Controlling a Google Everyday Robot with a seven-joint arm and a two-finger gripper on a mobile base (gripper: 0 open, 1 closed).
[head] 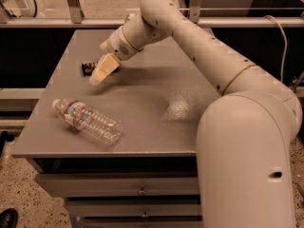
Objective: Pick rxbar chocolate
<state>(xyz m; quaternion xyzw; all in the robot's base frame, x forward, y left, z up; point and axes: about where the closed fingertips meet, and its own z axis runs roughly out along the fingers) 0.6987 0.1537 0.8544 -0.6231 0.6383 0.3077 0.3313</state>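
Grey tabletop [156, 122], upper left: claw [97, 78] beside rxbar chocolate [87, 67].
Bar just left of claw, partly hidden, long axis left-right; claw state: cannot tell.

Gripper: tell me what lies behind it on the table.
The rxbar chocolate lies on the grey table behind the gripper. Only its dark left end and a bit of its right end show; the gripper covers the middle.

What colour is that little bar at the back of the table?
Dark brown-black bar, in the camera view; the end effector in front partly hides it.
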